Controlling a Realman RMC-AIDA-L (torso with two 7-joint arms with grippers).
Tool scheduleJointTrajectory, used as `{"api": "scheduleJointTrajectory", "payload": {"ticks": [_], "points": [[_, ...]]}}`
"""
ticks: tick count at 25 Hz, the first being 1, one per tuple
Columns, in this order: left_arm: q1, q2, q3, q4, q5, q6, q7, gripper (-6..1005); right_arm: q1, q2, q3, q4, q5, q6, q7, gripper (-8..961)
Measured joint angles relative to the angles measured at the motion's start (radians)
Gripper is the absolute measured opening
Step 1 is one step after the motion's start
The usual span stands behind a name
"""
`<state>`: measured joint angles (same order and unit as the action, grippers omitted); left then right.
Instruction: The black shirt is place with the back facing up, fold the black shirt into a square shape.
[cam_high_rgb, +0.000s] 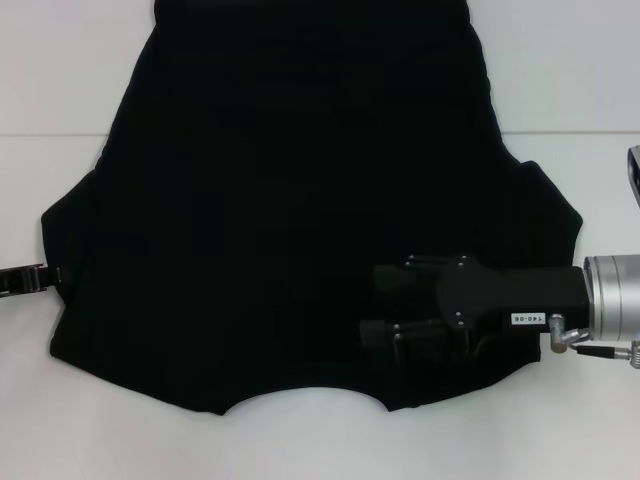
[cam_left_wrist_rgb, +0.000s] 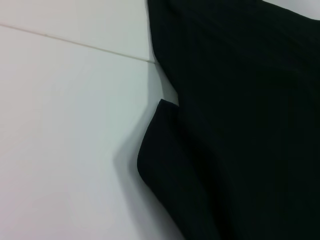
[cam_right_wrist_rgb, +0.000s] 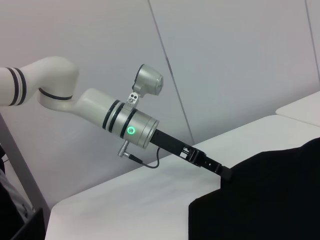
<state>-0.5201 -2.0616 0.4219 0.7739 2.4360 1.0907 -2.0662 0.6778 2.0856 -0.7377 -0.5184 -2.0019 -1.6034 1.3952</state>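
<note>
My right gripper (cam_high_rgb: 385, 310) lies over the black shirt (cam_high_rgb: 290, 200), near its neckline; fingers open. My left gripper (cam_high_rgb: 45, 277) meets the opposite sleeve edge, fingers partly open.

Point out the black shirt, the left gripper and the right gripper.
black shirt (cam_high_rgb: 300, 200), head view, middle of the back panel.
left gripper (cam_high_rgb: 52, 274), head view, fingers at the sleeve edge.
right gripper (cam_high_rgb: 385, 305), head view, between its fingers.

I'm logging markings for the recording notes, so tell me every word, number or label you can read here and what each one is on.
Small white label on the right gripper body: a short printed code, reading 140-06.
The black shirt: no lettering shows on the side facing up.
The left gripper, at the shirt's sleeve edge: no readable markings.
</note>
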Motion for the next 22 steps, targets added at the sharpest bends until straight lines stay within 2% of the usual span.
{"api": "scheduleJointTrajectory", "payload": {"ticks": [7,12,22], "points": [[-0.002,0.0,0.0,0.0,0.0,-0.002,0.0,281,-0.002,-0.001,0.0,0.0,0.0,0.0,-0.002,907],[-0.002,0.0,0.001,-0.001,0.0,-0.002,0.003,44,-0.003,0.0,0.002,0.0,0.0,0.0,-0.002,908],[0.011,0.0,-0.021,0.007,0.0,-0.002,0.001,32,-0.003,0.001,0.003,0.013,0.015,0.0,-0.002,908]]}}
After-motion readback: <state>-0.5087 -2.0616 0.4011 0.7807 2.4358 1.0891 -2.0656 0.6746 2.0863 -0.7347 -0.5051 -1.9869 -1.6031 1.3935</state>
